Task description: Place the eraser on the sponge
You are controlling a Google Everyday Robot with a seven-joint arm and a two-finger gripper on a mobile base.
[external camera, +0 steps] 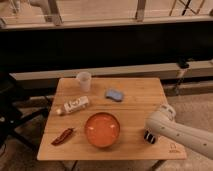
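Observation:
The light-blue sponge [114, 94] lies flat on the far middle of the wooden table [140, 102]. The black-and-white end of my gripper shows at the table's front right, just under the end of my white arm [172, 129]. I cannot make out the eraser there. I cannot tell whether my gripper touches the eraser. The sponge is well up and to the left of the gripper, beyond the bowl.
An orange-red round bowl [102, 129] stands front centre, between the gripper and the table's left side. A white bottle [74, 105] lies on its side at left, a clear cup [84, 80] stands behind it, and a red chili-like thing [62, 136] lies front left.

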